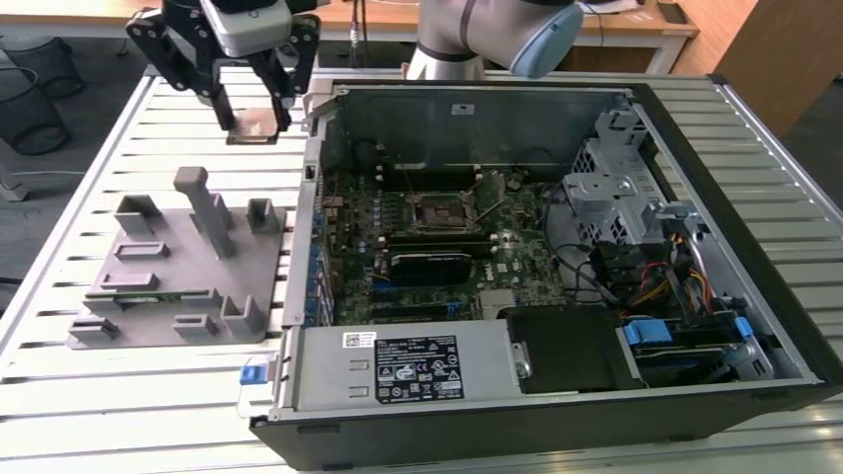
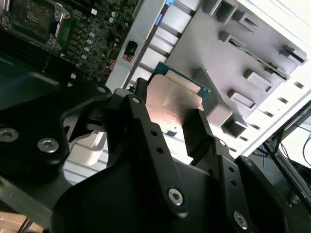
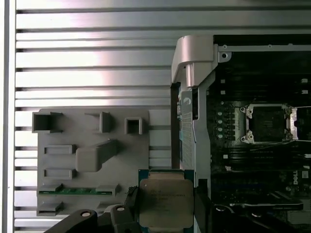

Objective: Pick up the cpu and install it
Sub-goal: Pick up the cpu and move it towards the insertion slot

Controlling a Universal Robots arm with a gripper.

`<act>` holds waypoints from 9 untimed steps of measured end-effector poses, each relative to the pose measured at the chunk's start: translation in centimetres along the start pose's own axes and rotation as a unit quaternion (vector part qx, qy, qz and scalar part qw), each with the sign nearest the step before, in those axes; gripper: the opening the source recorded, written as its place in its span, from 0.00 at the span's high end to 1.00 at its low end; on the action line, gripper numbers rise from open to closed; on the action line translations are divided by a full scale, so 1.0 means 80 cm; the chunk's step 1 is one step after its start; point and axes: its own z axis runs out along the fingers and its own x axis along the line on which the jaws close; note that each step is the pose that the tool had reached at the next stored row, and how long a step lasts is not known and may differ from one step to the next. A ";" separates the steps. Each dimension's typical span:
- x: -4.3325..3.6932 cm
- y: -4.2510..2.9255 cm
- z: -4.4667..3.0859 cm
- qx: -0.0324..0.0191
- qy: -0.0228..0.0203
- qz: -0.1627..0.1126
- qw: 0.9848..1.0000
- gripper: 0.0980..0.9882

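The gripper [image 1: 253, 125] is clamped on two opposite edges of the cpu [image 1: 252, 134], holding it flat above the worktop [image 1: 79, 415] at ten o'clock from the motherboard socket [image 1: 435, 210], probably so its underside contacts stay untouched.

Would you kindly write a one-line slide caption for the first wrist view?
The gripper shut on the cpu over the slatted table; grey fixture block and computer case with motherboard socket beyond.
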 end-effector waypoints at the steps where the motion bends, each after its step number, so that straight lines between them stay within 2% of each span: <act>1: -0.002 0.0004 0.0000 0.000 0.000 0.001 1.000 0.50; 7: -0.008 0.0029 0.0005 0.000 -0.001 0.015 1.000 0.50; 9: -0.014 0.0035 0.0008 0.000 -0.001 0.017 1.000 0.50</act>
